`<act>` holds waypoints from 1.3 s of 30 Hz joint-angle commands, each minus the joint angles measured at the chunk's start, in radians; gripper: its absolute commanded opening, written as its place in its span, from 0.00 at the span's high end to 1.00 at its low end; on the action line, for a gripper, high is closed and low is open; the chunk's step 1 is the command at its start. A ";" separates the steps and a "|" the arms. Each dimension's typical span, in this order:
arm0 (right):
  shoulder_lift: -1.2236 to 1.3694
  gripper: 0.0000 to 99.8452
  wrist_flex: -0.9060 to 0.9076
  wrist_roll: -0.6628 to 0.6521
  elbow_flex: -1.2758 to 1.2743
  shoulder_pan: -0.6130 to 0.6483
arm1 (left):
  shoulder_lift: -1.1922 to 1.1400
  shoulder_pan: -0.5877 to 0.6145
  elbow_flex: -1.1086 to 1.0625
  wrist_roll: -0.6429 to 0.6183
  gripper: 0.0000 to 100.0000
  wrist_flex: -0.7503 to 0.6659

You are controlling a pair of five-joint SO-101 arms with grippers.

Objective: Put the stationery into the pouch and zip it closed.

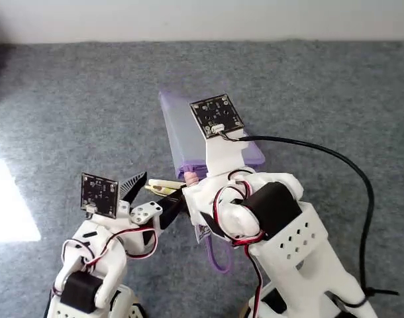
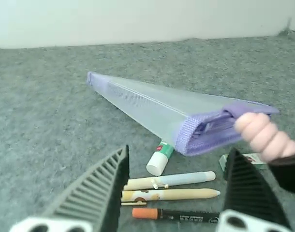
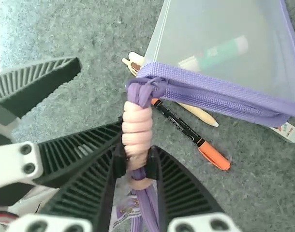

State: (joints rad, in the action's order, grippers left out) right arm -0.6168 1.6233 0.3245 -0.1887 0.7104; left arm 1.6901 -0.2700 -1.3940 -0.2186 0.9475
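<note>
Purple pouch [image 2: 157, 108] hangs tilted from my right jaws, which are clamped on its pink pull [image 3: 136, 130]. That lifts the zip end off the grey table [image 2: 36, 135], while the far corner rests down. My left jaws stand wide just above the loose stationery, with nothing between them. Under that gap lie two pale pens [image 2: 169, 194] and an orange-capped marker [image 2: 176, 214], side by side near the raised mouth. Their long axes run from one left jaw toward the other, along the closing line rather than across it. I judge the wrist must turn before a pinch can take a pen round its barrel. A glue stick [image 2: 159, 160] lies just beyond them, its far end tucked under the pouch edge. The left jaws are much nearer the pens than the right, which are busy holding the mouth up. Nothing looks to be inside yet, and I cannot tell how far the zip stands open.
</note>
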 commanded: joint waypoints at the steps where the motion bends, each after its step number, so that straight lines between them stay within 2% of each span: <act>1: -0.031 0.99 0.028 0.006 0.009 -0.008 | -0.003 -0.014 0.021 -0.032 0.73 -0.044; 5: -0.035 0.99 0.070 0.005 0.009 -0.008 | -0.003 -0.009 -0.005 -0.029 0.77 -0.081; 12: -0.038 0.99 0.099 0.005 0.009 -0.008 | -0.003 -0.015 -0.097 -0.029 0.77 -0.144; 19: -0.031 0.99 0.091 0.005 0.009 -0.008 | 0.003 -0.092 -0.076 -0.031 0.77 -0.133; 27: -0.030 0.99 0.065 0.005 0.011 -0.008 | -0.002 -0.097 -0.053 -0.028 0.77 -0.063; 35: -0.030 0.99 0.076 -0.014 0.009 -0.007 | -0.005 -0.097 -0.156 0.011 0.77 -0.210; 39: -0.038 0.99 0.074 -0.032 -0.012 -0.007 | -0.005 -0.095 -0.160 0.014 0.77 -0.236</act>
State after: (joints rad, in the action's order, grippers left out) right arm -0.6168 1.7062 0.3092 -0.1903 0.7104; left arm 1.6886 -0.3590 -1.5643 -0.2217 0.7480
